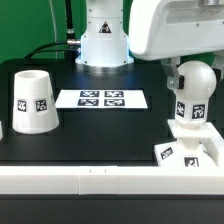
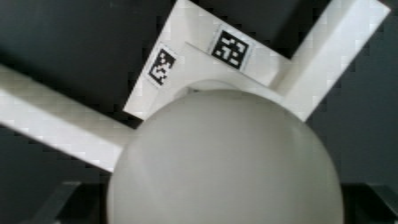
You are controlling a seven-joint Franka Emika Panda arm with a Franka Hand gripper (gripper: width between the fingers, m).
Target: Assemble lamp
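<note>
End effector (image 1: 188, 66) straddles the bulb (image 1: 194, 90), upright on the base (image 1: 188, 152), probably for screwing in; it's pinching it.

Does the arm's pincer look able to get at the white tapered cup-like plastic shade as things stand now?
Probably yes. The white tapered shade stands alone at the exterior view's left, nothing on it. The pincer sits at the white round-headed bulb, so it would first have to let go.
</note>
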